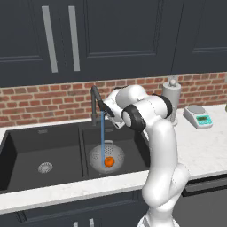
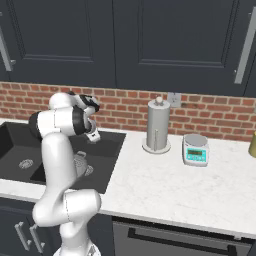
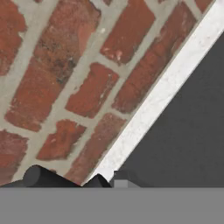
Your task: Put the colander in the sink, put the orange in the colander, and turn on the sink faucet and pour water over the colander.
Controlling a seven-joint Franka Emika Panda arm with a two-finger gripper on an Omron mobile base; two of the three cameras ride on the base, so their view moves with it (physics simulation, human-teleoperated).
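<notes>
Sink-wise it looks basically done: the matte black double-basin sink (image 1: 26, 146) has the perforated light-grey metal colander (image 1: 98, 156) in its right basin, small bright orange (image 1: 109, 162) inside, thin blue water stream (image 1: 102, 133) hitting it from the slim dark-grey faucet (image 1: 95, 104). Right base view adds a paper-towel holder (image 2: 158, 125) and scale (image 2: 195, 149). Gripper (image 1: 107, 111) by the faucet; can't tell if it's spread.

Orange (image 1: 109, 161) in colander (image 1: 98, 155), in sink's (image 1: 26, 137) right basin.
</notes>
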